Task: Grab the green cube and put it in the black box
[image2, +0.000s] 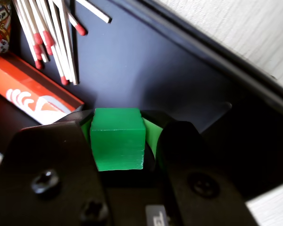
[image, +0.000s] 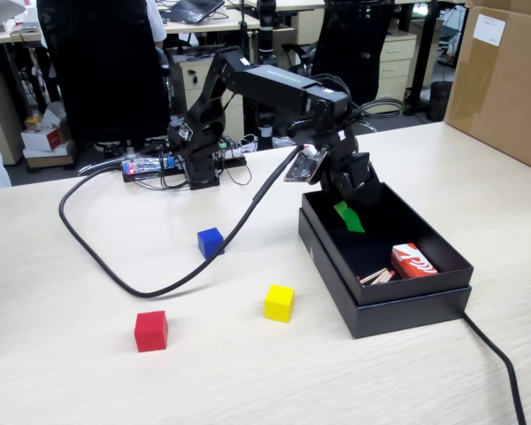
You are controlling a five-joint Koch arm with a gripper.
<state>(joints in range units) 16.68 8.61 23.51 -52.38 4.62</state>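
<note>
The green cube (image2: 118,139) sits between the two black jaws in the wrist view, with a green pad pressed against each side. My gripper (image2: 119,123) is shut on it. In the fixed view the gripper (image: 348,217) hangs inside the far left part of the black box (image: 385,310), just above its floor. Only a patch of green shows at its tip there. The dark box floor (image2: 146,66) lies right under the cube.
In the box lie a red-and-white matchbox (image: 413,260) and loose matches (image: 378,276). On the table left of the box are a blue cube (image: 210,242), a yellow cube (image: 279,302), a red cube (image: 150,330) and a looping black cable (image: 159,283). A brown carton (image: 504,80) stands far right.
</note>
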